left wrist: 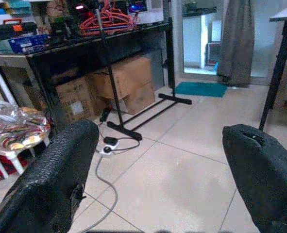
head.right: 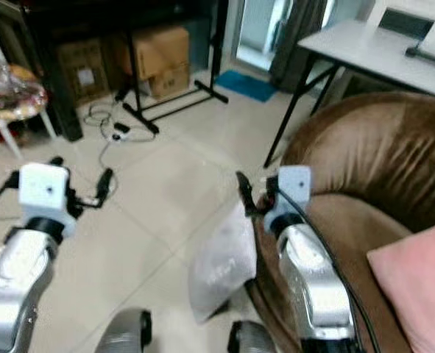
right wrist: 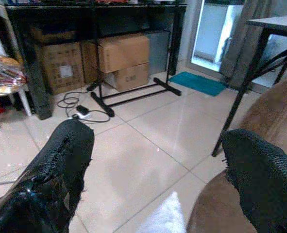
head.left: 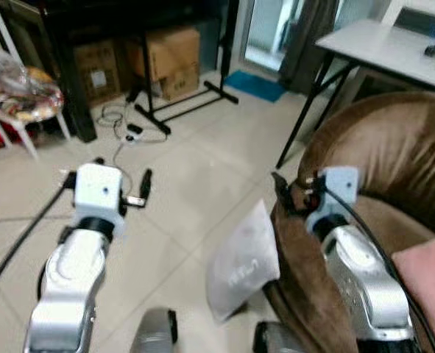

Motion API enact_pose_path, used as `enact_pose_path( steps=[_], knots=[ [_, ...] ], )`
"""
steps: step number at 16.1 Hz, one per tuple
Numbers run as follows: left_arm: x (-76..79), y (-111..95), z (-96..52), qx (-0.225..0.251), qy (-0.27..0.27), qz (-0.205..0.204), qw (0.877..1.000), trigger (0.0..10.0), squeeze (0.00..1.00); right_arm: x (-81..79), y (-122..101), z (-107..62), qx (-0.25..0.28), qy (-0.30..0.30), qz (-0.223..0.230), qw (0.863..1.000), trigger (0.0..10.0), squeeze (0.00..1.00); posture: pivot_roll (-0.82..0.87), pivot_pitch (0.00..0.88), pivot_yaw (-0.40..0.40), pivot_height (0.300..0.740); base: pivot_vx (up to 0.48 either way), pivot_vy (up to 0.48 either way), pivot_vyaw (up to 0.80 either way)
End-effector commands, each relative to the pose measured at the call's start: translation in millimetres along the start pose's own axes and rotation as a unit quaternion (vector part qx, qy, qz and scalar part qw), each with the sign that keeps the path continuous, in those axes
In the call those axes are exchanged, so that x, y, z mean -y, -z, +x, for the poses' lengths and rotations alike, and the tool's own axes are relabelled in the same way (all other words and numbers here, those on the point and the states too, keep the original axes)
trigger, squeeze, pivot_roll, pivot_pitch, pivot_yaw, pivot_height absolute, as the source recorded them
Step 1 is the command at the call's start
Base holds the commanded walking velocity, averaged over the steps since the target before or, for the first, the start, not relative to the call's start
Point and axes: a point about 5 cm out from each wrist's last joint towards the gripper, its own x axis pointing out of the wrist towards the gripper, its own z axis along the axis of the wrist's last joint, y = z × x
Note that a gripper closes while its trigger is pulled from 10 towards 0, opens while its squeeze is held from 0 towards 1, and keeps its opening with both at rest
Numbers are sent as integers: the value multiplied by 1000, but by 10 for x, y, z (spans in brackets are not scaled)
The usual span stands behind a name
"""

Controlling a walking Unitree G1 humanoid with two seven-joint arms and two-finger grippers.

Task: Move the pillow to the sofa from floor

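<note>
Pillow (head.left: 243, 261) on floor (head.left: 195, 184), against sofa (head.left: 394, 162)

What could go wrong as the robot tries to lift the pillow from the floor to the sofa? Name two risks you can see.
The grey pillow leans against the brown sofa arm, so the open right gripper may snag the upholstery instead. The pillow also stands close to the robot's own base, so reaching down looks awkward, and the open left gripper may push it over.
</note>
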Motion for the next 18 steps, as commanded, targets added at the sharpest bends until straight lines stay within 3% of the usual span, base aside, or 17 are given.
enact_pose_path(
  steps=[1, 7, 16, 18],
  knots=[
    [72, -35, 15, 7, 16, -6, 1000, 10000, 0, 90, -52, -7, 8, 15, -5, 1000, 10000, 0, 113, 0, -62, 640, 266, 0, 0],
    [76, -39, 22, 9, 19, -6, 1000, 10000, 0, 82, -39, 3, 2, 13, 7, 1000, 10000, 0, 115, 0, -62, 640, 271, 0, -565],
    [84, -48, 26, 11, 21, -5, 1000, 10000, 0, 75, -60, 2, 14, 9, 0, 1000, 10000, 0, 118, 0, -63, 640, 277, 0, 0],
    [84, -47, 25, 11, 22, -5, 1000, 10000, 0, 48, -50, 1, 9, 1, -23, 1000, 10000, 0, 118, 0, -63, 640, 277, 0, 0]
  ],
)
